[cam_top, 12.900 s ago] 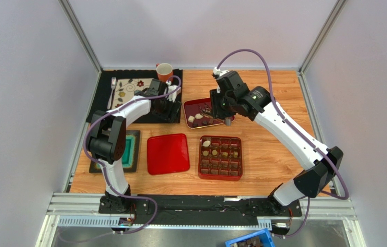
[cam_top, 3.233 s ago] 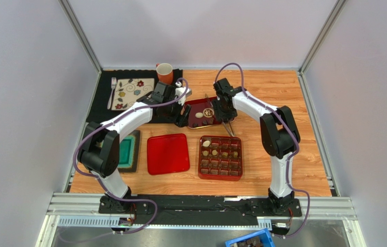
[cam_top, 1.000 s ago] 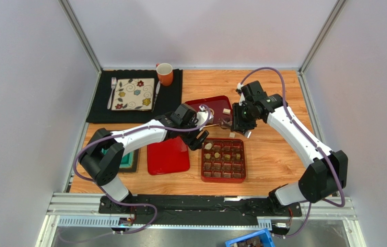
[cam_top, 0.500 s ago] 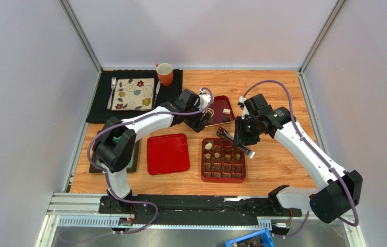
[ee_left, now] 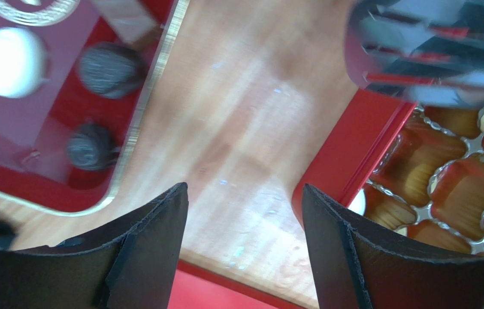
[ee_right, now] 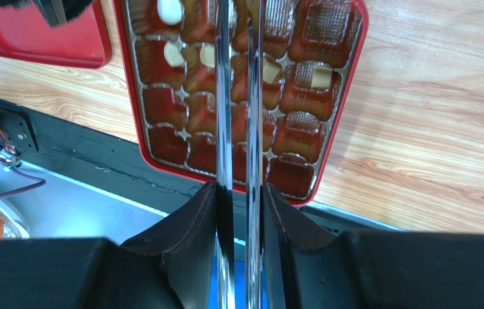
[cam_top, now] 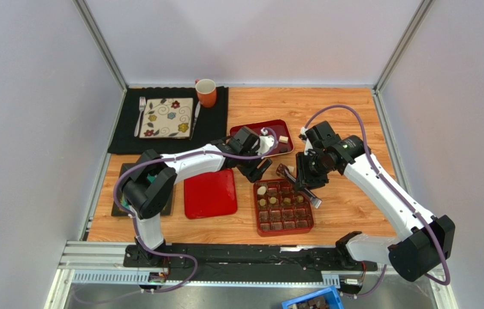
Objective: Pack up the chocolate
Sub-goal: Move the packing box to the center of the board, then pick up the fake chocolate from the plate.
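Several small chocolates, white (ee_right: 170, 8) and cream (ee_right: 320, 76), sit in cells of the red gridded box (cam_top: 284, 234), whose rim (ee_right: 343, 103) also shows in the right wrist view. More chocolate lies on the dark red tray (cam_top: 251, 132): a white round piece (ee_left: 9, 61), two dark pieces (ee_left: 110, 61) and a white square (cam_top: 284, 138). My right gripper (ee_right: 239, 190) is shut on metal tongs (ee_right: 225, 96) that reach over the box. Their tips are out of the wrist view. My left gripper (ee_left: 244, 193) stands open and empty over bare wood between tray and box.
A flat red lid (cam_top: 210, 193) lies left of the box. At the back left, a black mat carries a flowered plate (cam_top: 168, 117), a fork (cam_top: 141, 112) and an orange mug (cam_top: 206, 92). A teal item (cam_top: 159, 187) sits under the left arm.
My left gripper has moved from the tray's near edge to the gap beside the box. The box has slid a little nearer and turned. The right gripper still holds the tongs over it.
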You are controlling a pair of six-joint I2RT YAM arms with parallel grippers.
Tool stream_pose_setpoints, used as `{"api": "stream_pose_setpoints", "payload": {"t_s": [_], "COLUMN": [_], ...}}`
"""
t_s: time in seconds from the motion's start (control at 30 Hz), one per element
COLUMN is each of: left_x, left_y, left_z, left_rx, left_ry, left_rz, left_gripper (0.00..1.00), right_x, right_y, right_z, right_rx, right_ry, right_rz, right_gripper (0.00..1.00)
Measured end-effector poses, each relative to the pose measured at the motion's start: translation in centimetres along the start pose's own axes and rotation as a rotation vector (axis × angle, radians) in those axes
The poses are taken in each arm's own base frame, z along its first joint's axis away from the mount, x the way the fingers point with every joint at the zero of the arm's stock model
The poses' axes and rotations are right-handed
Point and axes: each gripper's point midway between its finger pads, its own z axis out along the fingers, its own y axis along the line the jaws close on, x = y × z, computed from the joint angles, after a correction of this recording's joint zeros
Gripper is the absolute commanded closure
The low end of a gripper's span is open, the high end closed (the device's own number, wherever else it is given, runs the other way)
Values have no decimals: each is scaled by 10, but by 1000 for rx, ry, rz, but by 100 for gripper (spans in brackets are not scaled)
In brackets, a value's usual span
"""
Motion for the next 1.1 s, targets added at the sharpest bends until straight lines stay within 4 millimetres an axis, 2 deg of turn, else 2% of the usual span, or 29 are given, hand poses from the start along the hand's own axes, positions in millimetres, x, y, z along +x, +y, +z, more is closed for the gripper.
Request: {"api": "stream_pose_setpoints", "payload": {"t_s": [0.2, 0.3, 0.37, 0.5, 0.57, 0.63, 0.7, 0.8, 0.87, 1.1], "left_x": [22, 28, 23, 4, -7, -15, -12, 2, 9, 36], "left_y": [-15, -15, -11, 9, 36, 75, 107, 136, 138, 121], "left_z": [2, -5, -14, -38, -52, -67, -78, -88, -87, -77], "left_rx": [26, 22, 5, -27, -59, -111, -152, -194, -192, -127], "left_ry": [48, 62, 46, -15, -57, -102, -126, -121, -112, -54], "left_rz": [17, 19, 27, -5, -59, -137, -211, -292, -305, -336], "left_gripper": [25, 24, 24, 24, 24, 24, 25, 25, 25, 25], "right_x": [-10, -24, -41, -78, -99, -116, -134, -153, -162, -176], "right_y": [-4, -1, 4, 17, 25, 31, 38, 44, 48, 57], "right_z": [-7, -10, -10, -8, -6, -3, 3, 16, 27, 62], "right_rx": [32, 39, 42, 36, 26, 20, 12, 8, 10, 24], "right_ry": [-31, -50, -66, -96, -120, -133, -149, -154, -144, -104], "right_rz": [9, 8, 0, -20, -37, -47, -58, -72, -78, -103], "right_gripper": [67, 65, 64, 63, 62, 59, 58, 56, 56, 54]}}
